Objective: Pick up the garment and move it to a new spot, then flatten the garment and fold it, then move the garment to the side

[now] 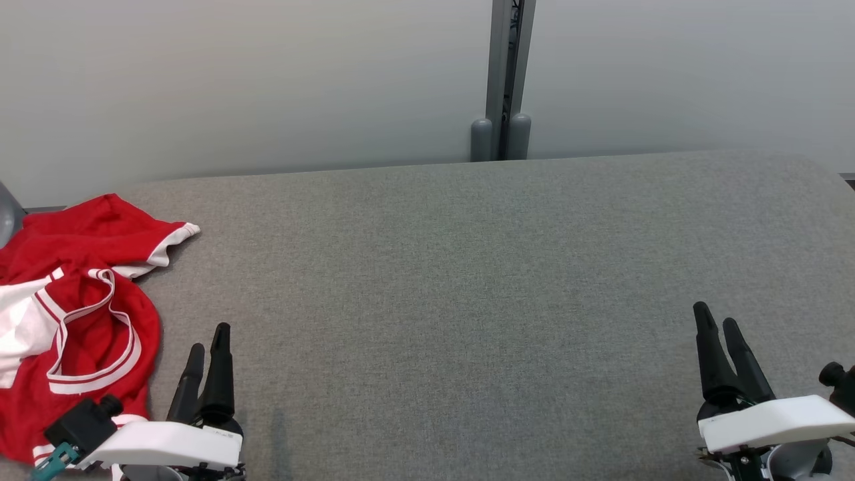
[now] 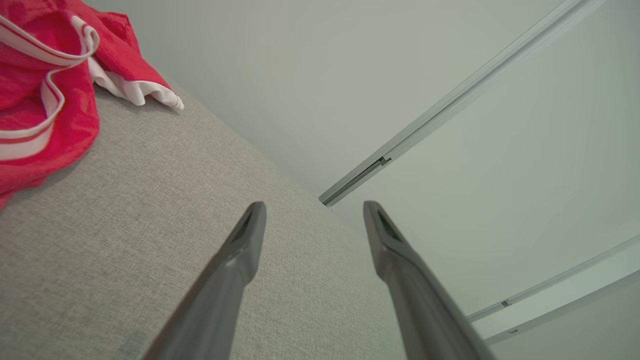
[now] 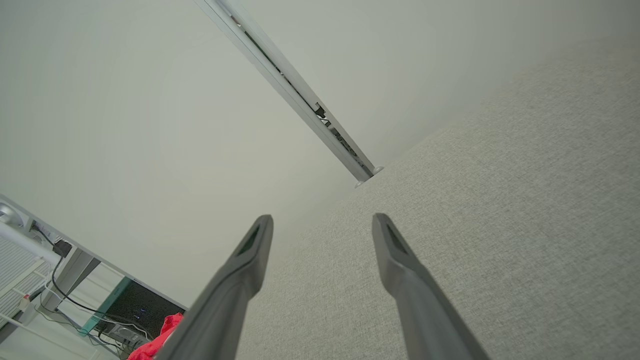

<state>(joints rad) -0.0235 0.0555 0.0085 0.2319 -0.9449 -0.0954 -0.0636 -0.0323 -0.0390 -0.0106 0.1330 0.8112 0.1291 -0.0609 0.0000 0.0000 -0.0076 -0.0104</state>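
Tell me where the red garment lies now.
In the head view the red garment lies crumpled at the left edge of the table, beside the open left gripper.

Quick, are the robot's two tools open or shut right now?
Left tool: open, holding nothing.
Right tool: open, holding nothing.

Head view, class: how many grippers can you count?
2. The left gripper at lower left, beside the garment; the right gripper at lower right. None looks hidden.

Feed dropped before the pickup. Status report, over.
Left gripper open, empty, just right of the garment. Right gripper open, empty, across the table. Garment crumpled at table's left edge, untouched. No obstacle seen between.
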